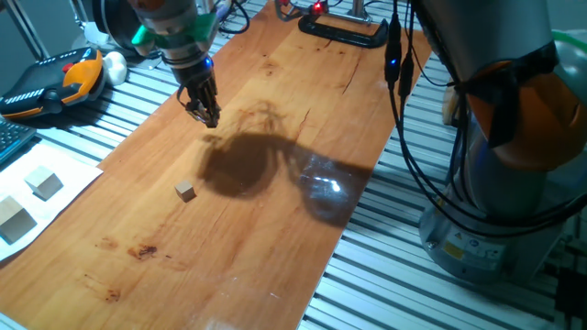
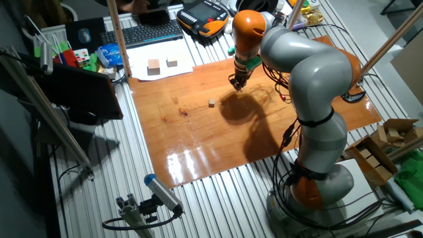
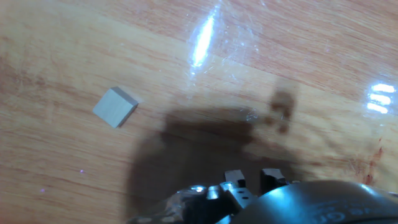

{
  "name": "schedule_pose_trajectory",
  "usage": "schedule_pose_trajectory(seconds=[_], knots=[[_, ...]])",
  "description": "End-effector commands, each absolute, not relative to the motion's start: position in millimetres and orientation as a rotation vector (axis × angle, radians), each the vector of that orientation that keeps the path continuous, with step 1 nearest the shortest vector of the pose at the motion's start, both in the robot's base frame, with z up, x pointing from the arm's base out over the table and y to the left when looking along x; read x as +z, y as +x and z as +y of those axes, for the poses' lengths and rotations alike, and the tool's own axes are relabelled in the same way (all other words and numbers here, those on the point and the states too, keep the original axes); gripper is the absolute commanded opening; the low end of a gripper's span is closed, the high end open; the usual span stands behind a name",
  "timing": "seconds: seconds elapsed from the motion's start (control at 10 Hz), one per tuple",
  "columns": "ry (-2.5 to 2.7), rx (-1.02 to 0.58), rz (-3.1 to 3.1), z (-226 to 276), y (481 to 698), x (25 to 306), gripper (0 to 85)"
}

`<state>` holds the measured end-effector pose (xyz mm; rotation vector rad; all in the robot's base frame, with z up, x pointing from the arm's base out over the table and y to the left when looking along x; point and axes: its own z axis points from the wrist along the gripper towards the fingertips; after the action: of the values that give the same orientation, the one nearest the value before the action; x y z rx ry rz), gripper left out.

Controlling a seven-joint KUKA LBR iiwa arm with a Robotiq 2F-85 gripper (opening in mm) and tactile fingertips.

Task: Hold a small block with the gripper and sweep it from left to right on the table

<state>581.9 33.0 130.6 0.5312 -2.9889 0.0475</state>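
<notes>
The small block (image 1: 186,191) lies alone on the table (image 1: 275,229), a reddish-brown board. It also shows in the other fixed view (image 2: 211,102) and at the upper left of the hand view (image 3: 115,107). The gripper (image 1: 204,112) hangs well above the board, further back than the block and apart from it. It also shows in the other fixed view (image 2: 236,82). In the hand view its two fingertips (image 3: 233,177) stand a narrow gap apart with nothing between them. The gripper's shadow falls on the board beside the block.
Two larger pale cubes (image 1: 43,183) (image 1: 14,218) sit on white paper left of the board. A black clamp (image 1: 344,35) holds the board's far end. An orange teach pendant (image 1: 55,82) and cables lie on the ribbed bench. The robot base (image 1: 504,183) stands at the right.
</notes>
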Motion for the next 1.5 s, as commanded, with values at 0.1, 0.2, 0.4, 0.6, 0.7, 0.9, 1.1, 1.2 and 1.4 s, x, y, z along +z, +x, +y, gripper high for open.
schedule_pose_trajectory(seconds=[0.1,0.2,0.4,0.6,0.7,0.9,1.1,1.2,1.4], knots=[[0.545,0.025,-2.979,30.8,581.6,129.4,0.7],[0.549,0.014,-2.981,30.6,581.6,128.2,0.7],[0.549,0.012,-2.98,31.6,582.2,126.9,0.7],[0.54,0.008,-2.974,31.8,582.2,126.9,0.7],[0.51,0.011,-2.966,31.7,582.0,126.9,1.7],[0.479,0.018,-2.963,31.4,581.5,127.3,17.3],[0.458,0.018,-2.964,32.3,581.3,127.4,29.0],[0.449,0.019,-2.965,32.6,580.9,127.5,29.7],[0.455,0.016,-2.961,33.6,580.9,127.5,20.3]])
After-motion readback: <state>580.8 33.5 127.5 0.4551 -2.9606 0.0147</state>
